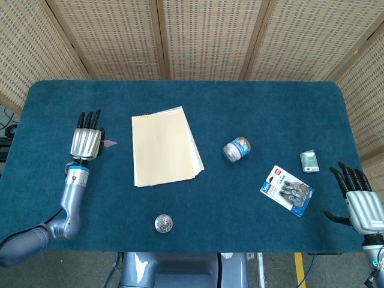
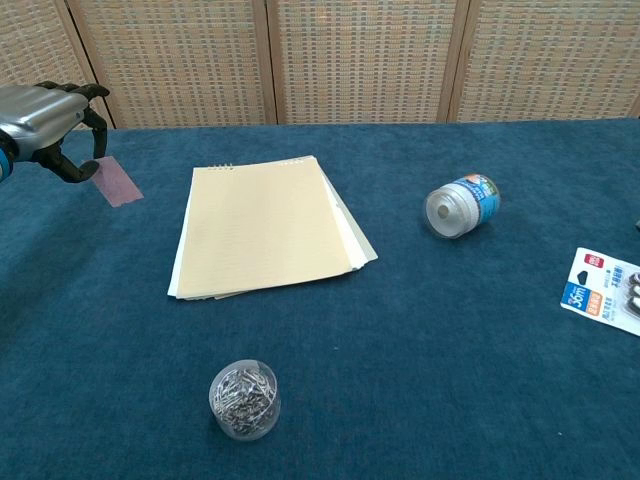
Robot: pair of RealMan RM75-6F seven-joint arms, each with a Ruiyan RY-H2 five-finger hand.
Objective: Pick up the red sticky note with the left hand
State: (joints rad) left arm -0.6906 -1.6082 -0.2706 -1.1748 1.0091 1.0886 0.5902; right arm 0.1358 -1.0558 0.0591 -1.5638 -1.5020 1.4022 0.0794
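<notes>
My left hand (image 1: 86, 143) (image 2: 45, 125) hovers above the table's left side, left of the notepad, and pinches the red sticky note (image 2: 119, 180) (image 1: 110, 143) by one edge. The note hangs off the cloth, slanting down to the right, and looks pale pink from its underside. My right hand (image 1: 362, 201) hovers at the table's front right corner with its fingers spread and nothing in them; the chest view does not show it.
A cream notepad (image 1: 164, 146) (image 2: 265, 224) lies mid-table. A small jar (image 1: 236, 149) (image 2: 461, 206) lies on its side to the right, a blister pack (image 1: 288, 190) (image 2: 608, 290) and a small green packet (image 1: 309, 161) further right. A tub of paper clips (image 1: 164, 224) (image 2: 244, 399) stands near the front edge.
</notes>
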